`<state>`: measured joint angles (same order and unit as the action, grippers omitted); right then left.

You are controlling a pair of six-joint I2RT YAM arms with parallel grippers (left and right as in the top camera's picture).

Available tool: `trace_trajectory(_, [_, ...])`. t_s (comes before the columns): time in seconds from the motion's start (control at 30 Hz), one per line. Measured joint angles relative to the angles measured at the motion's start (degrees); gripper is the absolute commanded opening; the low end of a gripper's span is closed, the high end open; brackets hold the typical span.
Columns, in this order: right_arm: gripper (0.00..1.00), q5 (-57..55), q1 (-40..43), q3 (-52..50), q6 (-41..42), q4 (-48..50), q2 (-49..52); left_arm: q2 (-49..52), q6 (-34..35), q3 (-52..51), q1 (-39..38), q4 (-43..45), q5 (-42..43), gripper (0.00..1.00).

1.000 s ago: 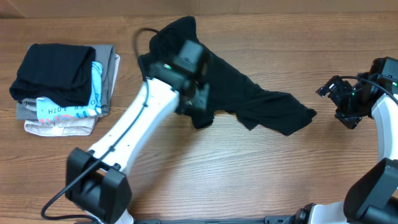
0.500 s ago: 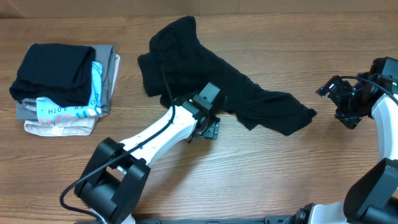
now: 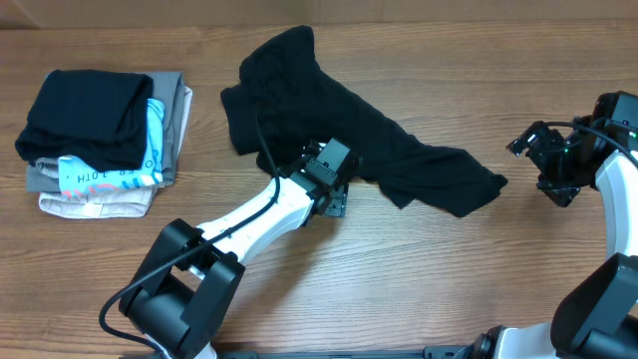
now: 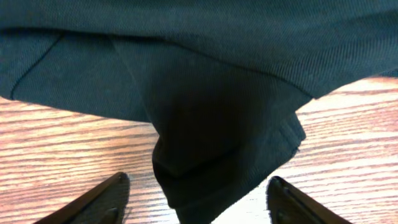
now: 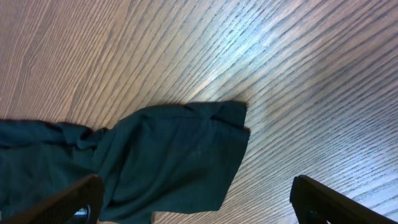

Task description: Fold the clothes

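Your black T-shirt (image 3: pixel 329 110) lies unfolded and crumpled on the wooden table (image 3: pixel 449 289). It makes a slanted band: one bunched end points to the far side of the table, and the other end runs toward your right arm and finishes in a flat flap. I take this shirt as the reference for all other places.

Your left gripper (image 3: pixel 333 204) is at the near edge of the shirt, about at the middle of its length. Its fingers (image 4: pixel 112 196) stand apart. In the left wrist view a folded lobe of the shirt's edge lies on the wood between them. On one side you can see bare wood between the finger and the cloth. On the other side the finger comes close to the cloth, and I cannot tell if it touches. The jaws are not closed on the fabric.

Your right gripper (image 3: pixel 540 165) is well apart from the shirt, beyond its right end. Its jaws are spread wide and hold nothing. In the right wrist view the corner of the shirt's right end lies flat on the wood in front of the fingers.

A stack of folded garments (image 3: pixel 100 140) sits well apart from the shirt, beyond its left end. A black piece is on top, with a light-blue-and-white printed one, a grey one and a beige one under it.
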<state>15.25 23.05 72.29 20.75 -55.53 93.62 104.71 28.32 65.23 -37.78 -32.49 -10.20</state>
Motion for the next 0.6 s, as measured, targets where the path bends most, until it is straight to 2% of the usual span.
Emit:
trace_trajectory(0.13, [1.00, 0.02, 0.00, 0.00, 0.00, -0.02, 0.00, 0.04, 0.09, 0.00, 0.00, 0.22, -0.59, 0.70])
trace_trajectory(0.27, [1.00, 0.00, 0.00, 0.00, 0.00, 0.00, 0.00, 1.22, 0.11, -0.02, 0.00, 0.61, -0.83, 0.57])
trace_trajectory(0.3, [1.00, 0.02, 0.00, 0.00, 0.00, -0.02, 0.00, 1.68, 0.11, -0.07, 0.00, 0.85, -0.87, 0.52])
trace_trajectory(0.4, [1.00, 0.02, 0.00, 0.00, 0.00, 0.00, 0.00, 3.43, 0.15, -0.26, 0.00, 1.14, -1.07, 0.15])
trace_trajectory(0.43, [1.00, 0.02, 0.00, 0.00, 0.00, -0.02, 0.00, 3.82, 0.24, -0.39, 0.00, 1.25, -1.16, 0.05])
trace_trajectory(0.6, [1.00, 0.02, 0.00, 0.00, 0.00, 0.00, 0.00, 3.91, -1.33, 0.31, 0.04, -1.05, -3.06, 0.04])
